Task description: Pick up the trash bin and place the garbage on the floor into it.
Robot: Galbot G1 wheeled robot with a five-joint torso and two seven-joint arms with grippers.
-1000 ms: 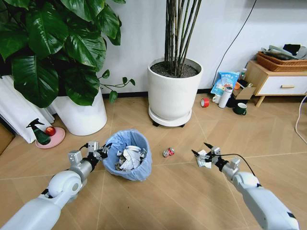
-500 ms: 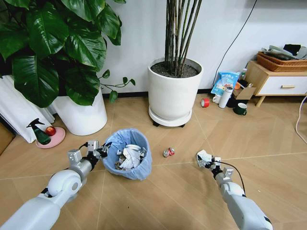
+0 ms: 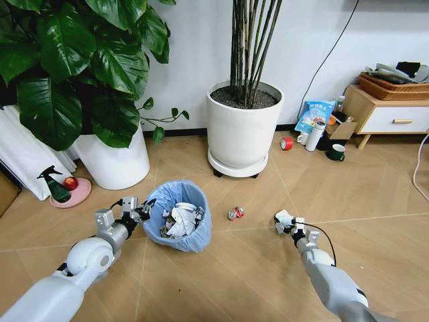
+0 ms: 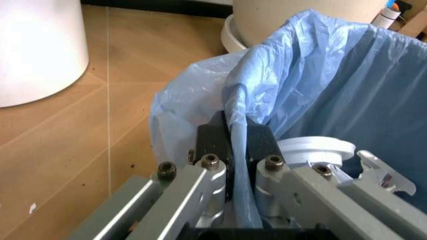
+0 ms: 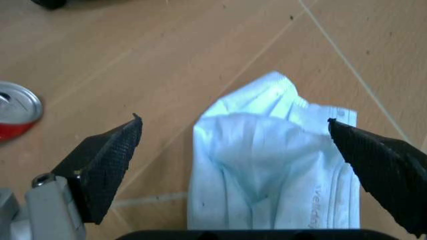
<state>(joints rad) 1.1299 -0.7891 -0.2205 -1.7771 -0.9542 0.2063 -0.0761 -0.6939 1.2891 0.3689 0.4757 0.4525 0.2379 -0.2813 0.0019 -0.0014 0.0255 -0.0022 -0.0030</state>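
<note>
The trash bin (image 3: 179,218), lined with a light-blue bag, stands on the floor (image 3: 241,268) and holds white litter. My left gripper (image 3: 139,213) is shut on its rim; in the left wrist view the black fingers (image 4: 213,142) pinch the bag's fold (image 4: 267,90), with a white lid (image 4: 317,148) inside the bin. My right gripper (image 3: 289,225) is low at a folded white face mask. In the right wrist view it stands open (image 5: 233,120), the mask (image 5: 273,175) lying between its two black fingertips. A red-silver piece (image 3: 234,212) (image 5: 17,112) lies between bin and mask.
Two white plant pots (image 3: 242,127) (image 3: 117,164) stand behind the bin. A green spray bottle (image 3: 55,184) sits at the left. A red tape roll (image 3: 286,143), a packet (image 3: 315,114), a mug (image 3: 336,153) and a wooden cabinet (image 3: 389,114) are at the back right.
My right arm has come down and drawn in, bringing its open gripper to the white mask on the floor. The left gripper and bin have stayed put.
</note>
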